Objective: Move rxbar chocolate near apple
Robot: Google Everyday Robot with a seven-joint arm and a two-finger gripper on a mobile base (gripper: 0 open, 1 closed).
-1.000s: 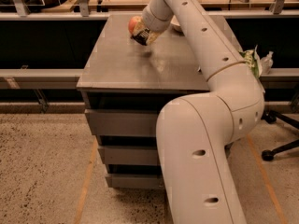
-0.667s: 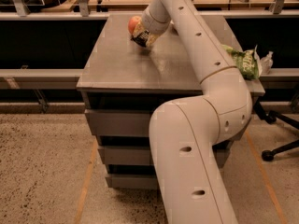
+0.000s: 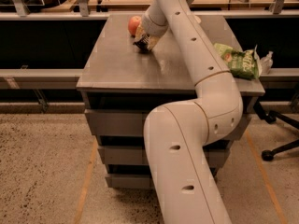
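Note:
The red-orange apple (image 3: 134,24) sits at the back left of the grey table top (image 3: 121,64). My gripper (image 3: 145,44) is low over the table, just to the right of and in front of the apple. It is opening around the dark rxbar chocolate (image 3: 141,45), which shows as a small dark shape at its tip, at or just above the table surface and a few centimetres from the apple. My arm comes in from the lower right and hides part of the table's middle.
A green crinkly chip bag (image 3: 237,61) lies at the table's right edge, with a clear wrapper (image 3: 265,61) beside it. A shelf rail (image 3: 46,16) runs behind the table. An office chair base (image 3: 275,148) stands on the floor at the right.
My arm's elbow and upper links have swung left across the view. The gripper with the dark bar stays beside the apple, shifted only slightly.

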